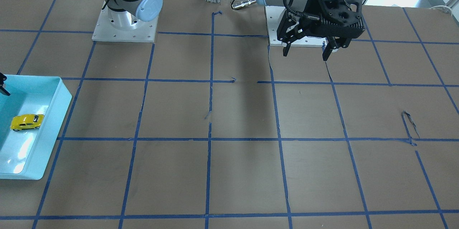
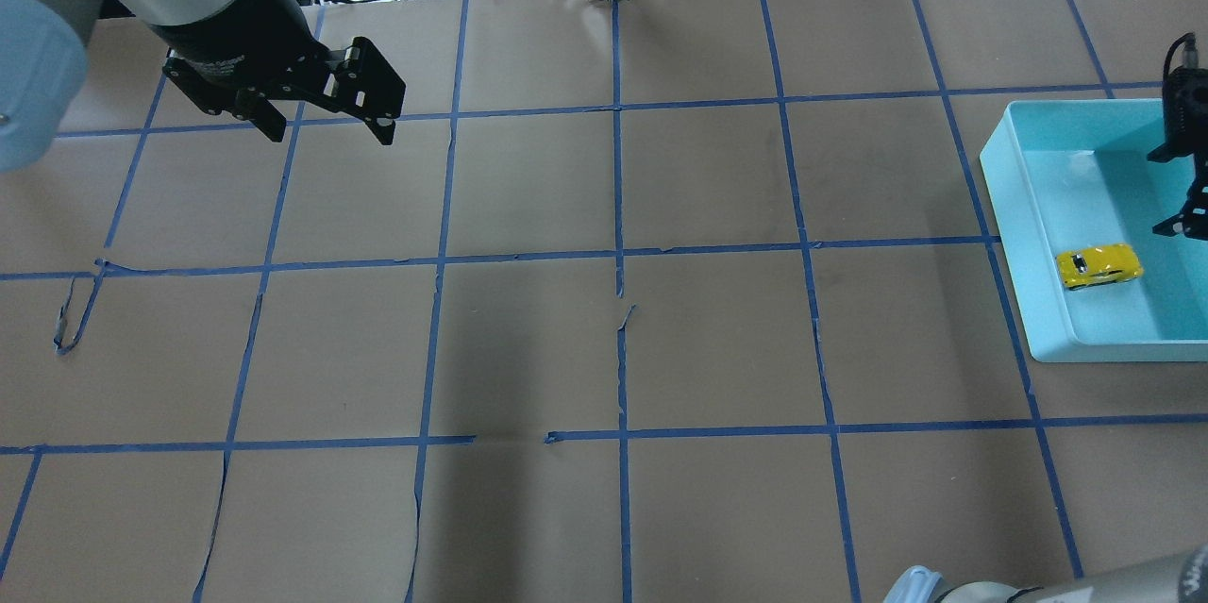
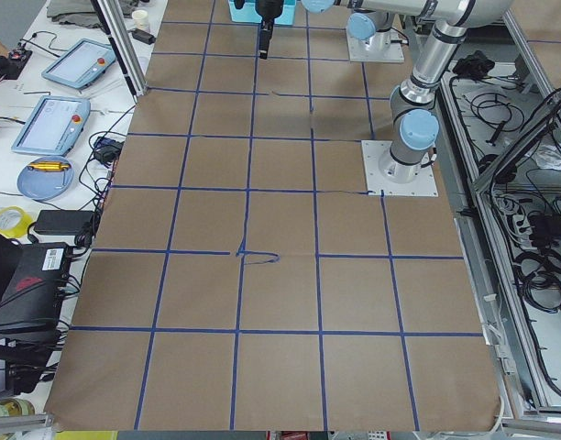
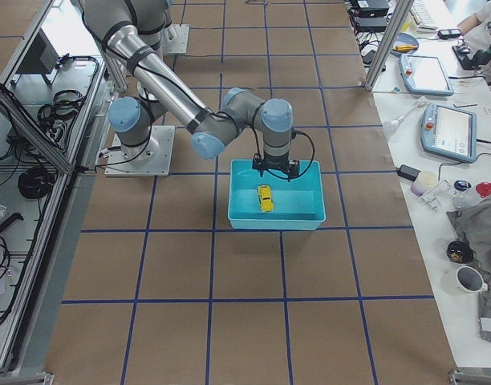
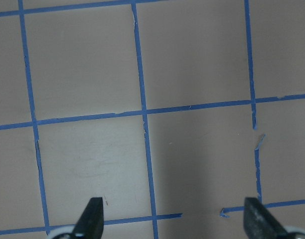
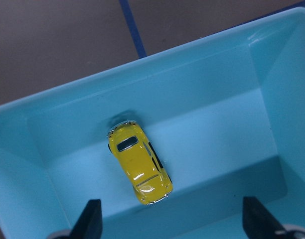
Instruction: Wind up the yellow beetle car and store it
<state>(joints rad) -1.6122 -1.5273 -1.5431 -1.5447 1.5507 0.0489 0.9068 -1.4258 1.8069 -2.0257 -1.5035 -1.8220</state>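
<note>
One yellow beetle car (image 6: 140, 163) sits in the teal tray (image 6: 192, 64), right gripper (image 6: 172, 214) above it, fingers spread. Way off to the side, left gripper (image 1: 306, 55) is spread too, over the table (image 1: 244, 171).

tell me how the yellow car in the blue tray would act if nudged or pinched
The yellow beetle car sits on its wheels on the smooth tray floor, so a nudge would probably roll it. Its glossy, rounded shell may slip from a pinch. It looks tiny and rigid, likely light.
</note>
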